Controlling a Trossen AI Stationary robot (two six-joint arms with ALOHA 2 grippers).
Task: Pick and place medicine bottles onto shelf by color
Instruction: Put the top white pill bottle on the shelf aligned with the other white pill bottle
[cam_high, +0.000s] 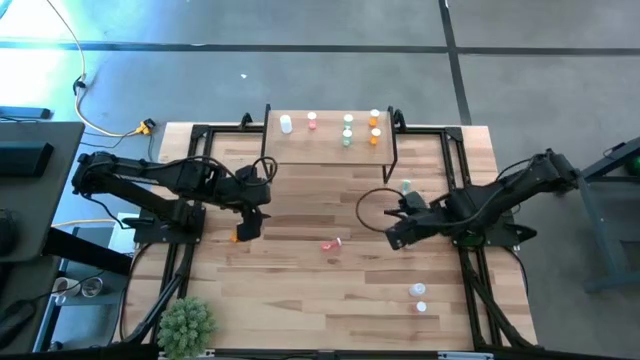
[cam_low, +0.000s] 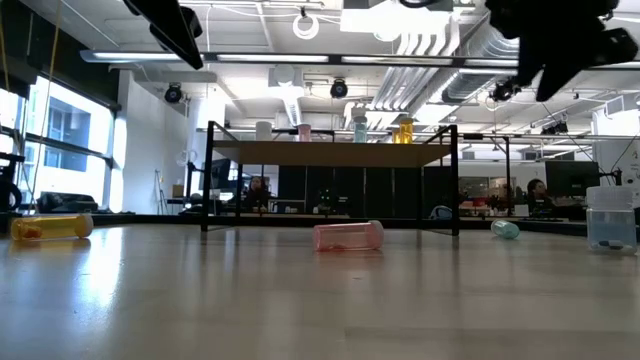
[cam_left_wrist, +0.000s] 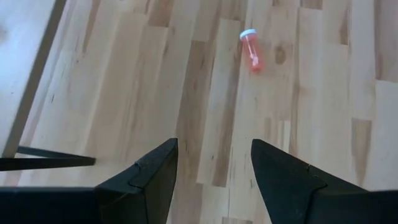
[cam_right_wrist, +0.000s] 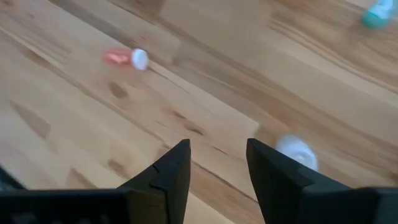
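Note:
The shelf (cam_high: 330, 150) stands at the table's far middle, with white, pink, green and orange medicine bottles upright on it. A pink bottle (cam_high: 331, 244) lies on its side mid-table, also in the left wrist view (cam_left_wrist: 251, 51) and the right wrist view (cam_right_wrist: 124, 58). An orange bottle (cam_high: 240, 235) lies by my left gripper (cam_high: 256, 215), which hangs open and empty above the table (cam_left_wrist: 214, 168). My right gripper (cam_high: 393, 238) hangs open and empty to the pink bottle's right (cam_right_wrist: 217, 168). A green bottle (cam_high: 407, 187) lies behind it.
Two white bottles (cam_high: 419, 298) stand near the front right. A blurred white round thing (cam_right_wrist: 295, 152) shows on the table just past my right fingers. A green spiky plant (cam_high: 187, 322) sits at the front left corner. Bare wood lies around the pink bottle.

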